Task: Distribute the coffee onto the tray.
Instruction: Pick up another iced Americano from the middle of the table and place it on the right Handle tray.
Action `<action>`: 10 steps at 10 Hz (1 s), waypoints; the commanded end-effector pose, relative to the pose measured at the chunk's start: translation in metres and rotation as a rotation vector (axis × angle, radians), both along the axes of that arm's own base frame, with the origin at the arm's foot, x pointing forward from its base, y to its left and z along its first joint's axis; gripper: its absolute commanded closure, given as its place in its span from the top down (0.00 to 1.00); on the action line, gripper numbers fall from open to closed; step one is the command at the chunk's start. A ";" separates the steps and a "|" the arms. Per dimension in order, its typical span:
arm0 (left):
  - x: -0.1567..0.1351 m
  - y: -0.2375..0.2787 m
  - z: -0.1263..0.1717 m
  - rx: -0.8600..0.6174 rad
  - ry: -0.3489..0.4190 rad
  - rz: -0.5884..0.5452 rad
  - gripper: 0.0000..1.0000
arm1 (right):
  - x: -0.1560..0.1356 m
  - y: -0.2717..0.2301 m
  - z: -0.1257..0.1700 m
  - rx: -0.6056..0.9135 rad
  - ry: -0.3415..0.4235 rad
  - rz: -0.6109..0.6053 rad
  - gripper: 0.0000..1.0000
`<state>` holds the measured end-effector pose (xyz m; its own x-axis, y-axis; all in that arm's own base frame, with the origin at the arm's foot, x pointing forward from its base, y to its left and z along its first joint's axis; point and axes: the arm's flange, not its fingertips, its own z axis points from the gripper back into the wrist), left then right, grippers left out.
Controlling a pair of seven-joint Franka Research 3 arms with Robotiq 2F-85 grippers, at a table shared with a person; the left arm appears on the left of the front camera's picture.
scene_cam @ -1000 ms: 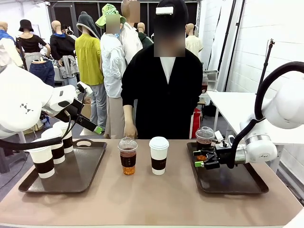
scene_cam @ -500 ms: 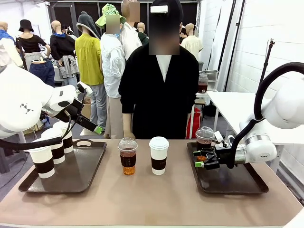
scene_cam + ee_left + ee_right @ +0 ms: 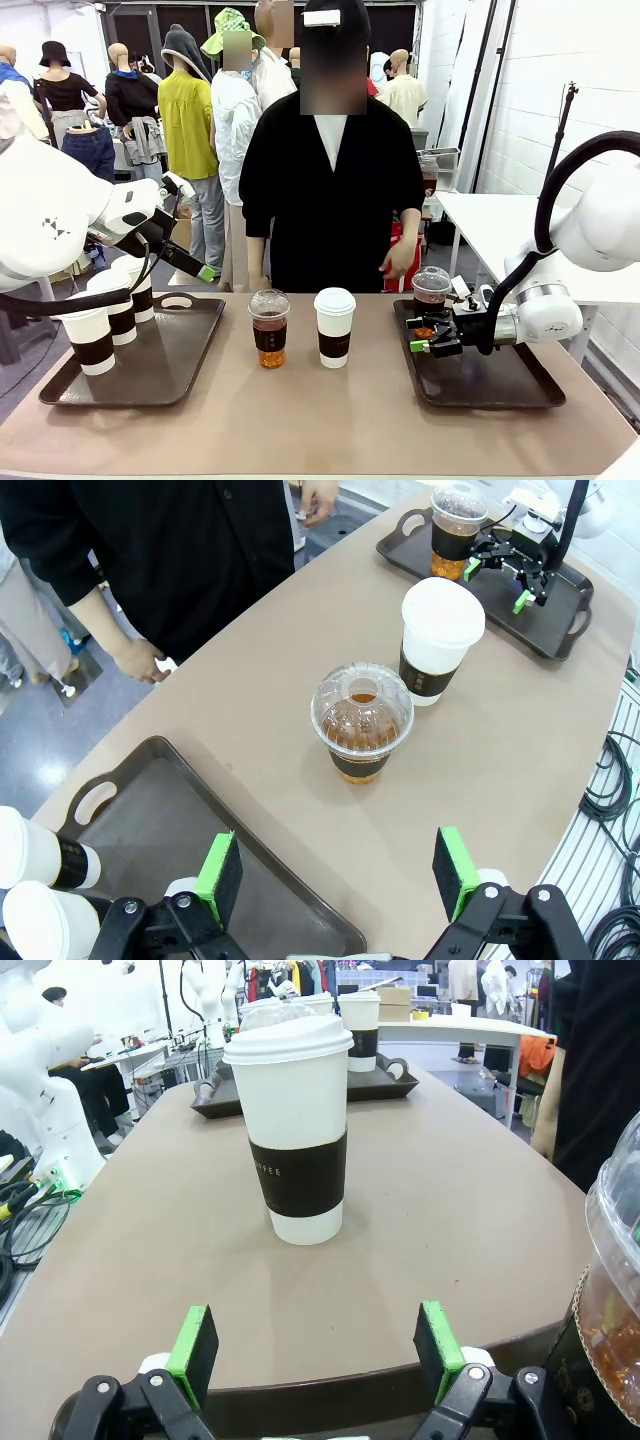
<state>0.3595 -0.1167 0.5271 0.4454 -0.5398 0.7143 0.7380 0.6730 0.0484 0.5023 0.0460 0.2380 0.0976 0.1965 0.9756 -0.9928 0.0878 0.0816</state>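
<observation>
Left gripper [image 3: 337, 875]: fingers spread, empty, raised above left tray [image 3: 175, 365]. Right gripper [image 3: 421, 335]: fingers spread, empty, low over right tray [image 3: 495, 385], just beside right-tray clear cup [image 3: 431, 298]. Three white cups [image 3: 115, 305] stand on left tray. Centre clear cup [image 3: 269, 328] and centre white cup [image 3: 334, 327] upright on counter [image 3: 330, 420], between trays.

Plastic cup [image 3: 431, 288] seemingly on right tray [image 3: 500, 388]

The front camera sits at the robot's edge of the table [image 3: 330, 420], facing the person [image 3: 330, 200] across it. The left wrist camera looks steeply down from above the table. The right wrist camera sits low, near tabletop level. All three share the middle white paper cup [image 3: 334, 327].
</observation>
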 end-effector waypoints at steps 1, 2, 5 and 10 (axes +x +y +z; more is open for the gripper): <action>0.000 0.001 -0.001 -0.004 0.007 -0.002 1.00 | -0.001 0.000 0.001 0.001 0.000 0.000 1.00; 0.000 0.001 -0.001 -0.004 0.007 -0.002 1.00 | -0.001 0.000 0.001 0.001 0.000 0.000 1.00; 0.000 0.001 -0.001 -0.004 0.007 -0.002 1.00 | -0.001 0.000 0.001 0.001 0.000 0.000 1.00; 0.000 0.001 -0.001 -0.004 0.007 -0.002 1.00 | -0.001 0.000 0.001 0.001 0.000 0.000 1.00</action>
<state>0.3595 -0.1167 0.5271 0.4454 -0.5398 0.7143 0.7380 0.6730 0.0484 0.5023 0.0460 0.2380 0.0976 0.1965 0.9756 -0.9928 0.0878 0.0816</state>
